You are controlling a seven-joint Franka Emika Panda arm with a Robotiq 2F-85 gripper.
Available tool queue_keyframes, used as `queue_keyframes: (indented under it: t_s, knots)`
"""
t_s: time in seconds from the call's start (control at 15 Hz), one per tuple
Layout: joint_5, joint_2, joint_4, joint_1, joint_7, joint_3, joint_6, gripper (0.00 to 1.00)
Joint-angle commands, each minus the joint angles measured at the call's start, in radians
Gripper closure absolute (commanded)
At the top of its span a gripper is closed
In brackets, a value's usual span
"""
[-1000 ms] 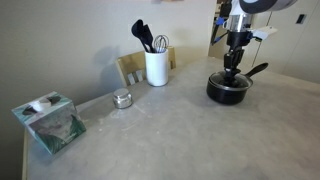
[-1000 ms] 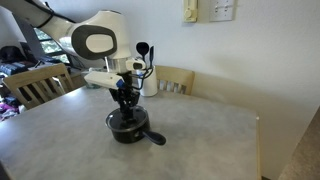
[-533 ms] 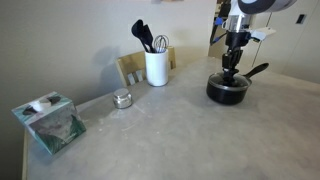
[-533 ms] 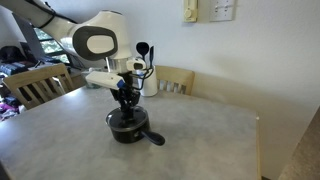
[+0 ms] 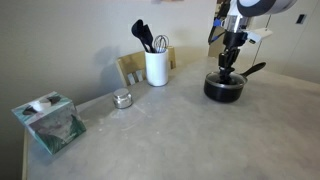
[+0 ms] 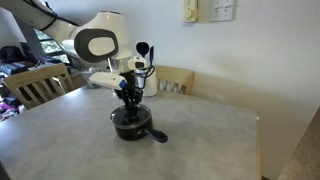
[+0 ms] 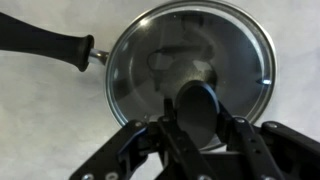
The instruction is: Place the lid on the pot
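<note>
Gripper (image 7: 200, 126) was clenched on the knob of the lid (image 7: 140, 60). The lid sat flat on the pot (image 5: 224, 92), which stood near the far edge of the table (image 5: 150, 140) in an exterior view.

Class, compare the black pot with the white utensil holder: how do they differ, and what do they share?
The pot is black; the utensil holder is white. The pot is low with a long handle; the utensil holder is tall and handleless. The pot is covered by the lid; the utensil holder is open, utensils sticking out. Both stand on the table.
</note>
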Motion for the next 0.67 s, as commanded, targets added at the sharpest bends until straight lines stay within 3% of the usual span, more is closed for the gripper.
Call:
queue_keyframes:
  t_s: [0.0,0.47,0.53,0.6]
  knots:
    - [-0.013,0.015,-0.005,0.002,0.024,-0.005,0.057,0.84]
    - [-0.015,0.011,-0.020,0.004,0.043,-0.005,0.072,0.84]
    - [-0.022,0.015,-0.016,0.007,0.050,-0.009,0.060,0.71]
    - [-0.028,0.017,-0.013,0.011,0.059,-0.012,0.045,0.34]
